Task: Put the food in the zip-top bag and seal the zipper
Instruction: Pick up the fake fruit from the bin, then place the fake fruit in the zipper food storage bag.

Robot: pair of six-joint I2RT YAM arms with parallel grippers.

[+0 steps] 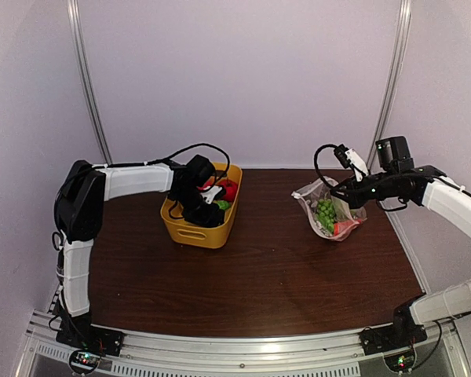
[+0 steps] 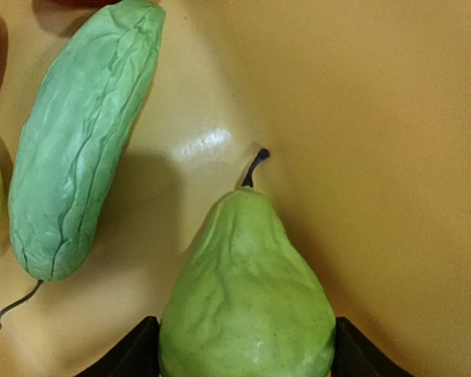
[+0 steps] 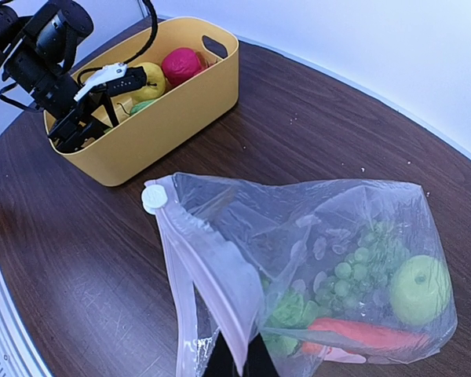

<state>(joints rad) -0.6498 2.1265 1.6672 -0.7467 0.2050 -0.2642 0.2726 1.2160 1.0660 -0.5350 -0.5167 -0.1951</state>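
Left wrist view only: pear [image 2: 247, 298] is lying on the basket [image 2: 392, 118] floor, stem pointing away. A cucumber [image 2: 78, 141] is lying beside it on the left, not touching.
Left gripper [image 2: 246, 355]: jaws are standing wide, with one dark finger [image 2: 133, 353] on each side of the pear's fat end. Cannot tell whether they are pressing it.
Right wrist view only: bag [image 3: 243, 228] contents are showing through: grapes [image 3: 361, 259], apple [image 3: 416, 287], carrot [image 3: 361, 334] and something leafy green. A white slider [image 3: 153, 196] is sitting at the far end of the zipper [image 3: 196, 267].
Right gripper [image 3: 237, 361]: pinching shut on the bag's mouth edge and holding it up. The bag's bottom is sagging onto the table [image 3: 78, 259].
Top view only: the left arm is showing whole, the right arm only in part. The left arm is reaching forward, its wrist dipping into the basket at back left. The right arm is stretching inward from the right, forearm roughly level, with the bag hanging at back right.
Other food: a red fruit [image 3: 180, 63] and a yellow fruit [image 3: 149, 78] are lying in the basket beside the left gripper.
In the way: basket walls are closing round the left gripper, and a cable is looping above it. Basket and bag are sitting well apart.
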